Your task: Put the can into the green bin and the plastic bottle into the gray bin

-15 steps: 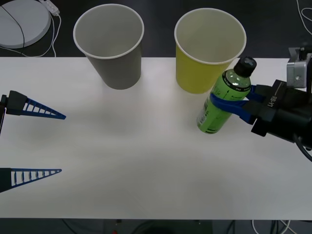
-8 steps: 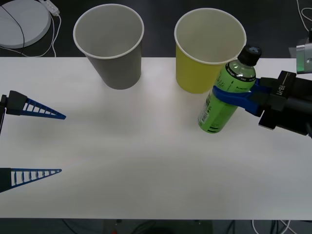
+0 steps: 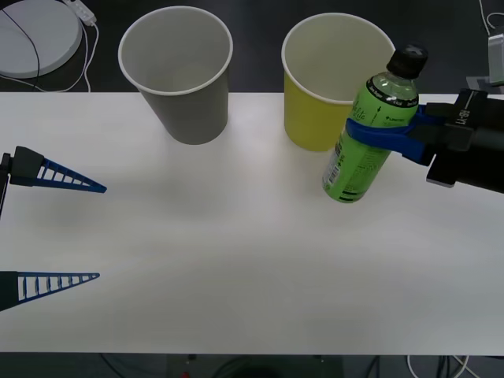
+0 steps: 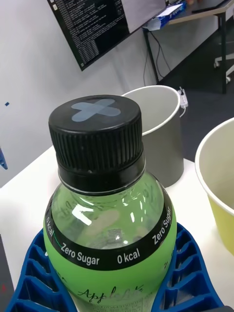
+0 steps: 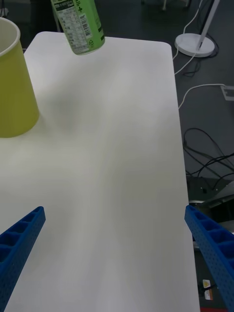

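Observation:
My right gripper [image 3: 378, 132] is shut on the plastic bottle [image 3: 350, 169], a clear bottle with a green label and black cap, gripped just below its shoulder. The bottle hangs tilted above the table, right beside the green bin [image 3: 311, 118]. In the right wrist view the blue fingers [image 4: 187, 273] hug the bottle [image 4: 109, 214], with the gray bin [image 4: 161, 126] and green bin [image 4: 219, 185] beyond. The gray bin [image 3: 189, 102] stands left of the green one. My left gripper [image 3: 98, 232] waits open at the table's left edge. The can is out of view.
The white table [image 3: 236, 260] has bare room in its middle and front. A white round base [image 3: 35, 35] with a cable lies on the floor behind the left corner. In the left wrist view, cables lie on the floor past the table edge [image 5: 178, 122].
My right gripper has lifted the bottle upward and slightly to the right; its cap now stands above the green bin's rim. The left arm has not moved.

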Controlling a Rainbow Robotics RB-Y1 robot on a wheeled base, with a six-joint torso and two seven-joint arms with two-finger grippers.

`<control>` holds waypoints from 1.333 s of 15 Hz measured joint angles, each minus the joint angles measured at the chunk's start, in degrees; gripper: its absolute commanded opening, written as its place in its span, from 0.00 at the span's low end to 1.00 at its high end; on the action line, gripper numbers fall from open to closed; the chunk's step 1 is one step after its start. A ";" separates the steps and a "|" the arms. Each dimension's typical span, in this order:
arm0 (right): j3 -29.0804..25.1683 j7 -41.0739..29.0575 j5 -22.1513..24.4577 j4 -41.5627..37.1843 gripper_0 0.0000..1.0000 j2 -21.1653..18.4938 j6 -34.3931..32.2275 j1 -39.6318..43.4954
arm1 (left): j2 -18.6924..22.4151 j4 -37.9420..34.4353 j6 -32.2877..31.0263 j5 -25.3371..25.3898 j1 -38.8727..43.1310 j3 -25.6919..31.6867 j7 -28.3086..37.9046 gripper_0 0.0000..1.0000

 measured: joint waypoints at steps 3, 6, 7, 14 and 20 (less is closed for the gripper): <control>-0.40 -7.36 4.70 1.22 0.00 0.04 -4.04 -3.74 | 0.00 0.00 0.00 0.00 0.00 0.00 0.00 1.00; -3.05 -17.25 13.10 1.85 0.00 1.04 -9.18 -5.92 | 0.00 0.00 0.00 0.00 0.00 0.00 0.00 1.00; -3.84 -20.49 15.56 1.73 0.00 1.66 -10.86 -6.58 | 0.00 0.00 0.00 0.00 0.00 0.00 0.00 1.00; -4.29 -34.17 27.14 1.74 0.00 5.81 -20.12 -15.00 | 0.00 0.00 0.00 0.00 0.00 0.00 0.00 1.00; 2.26 -35.50 27.50 4.77 0.00 6.45 -22.75 -24.68 | 0.00 0.00 0.00 0.00 0.00 0.00 0.00 1.00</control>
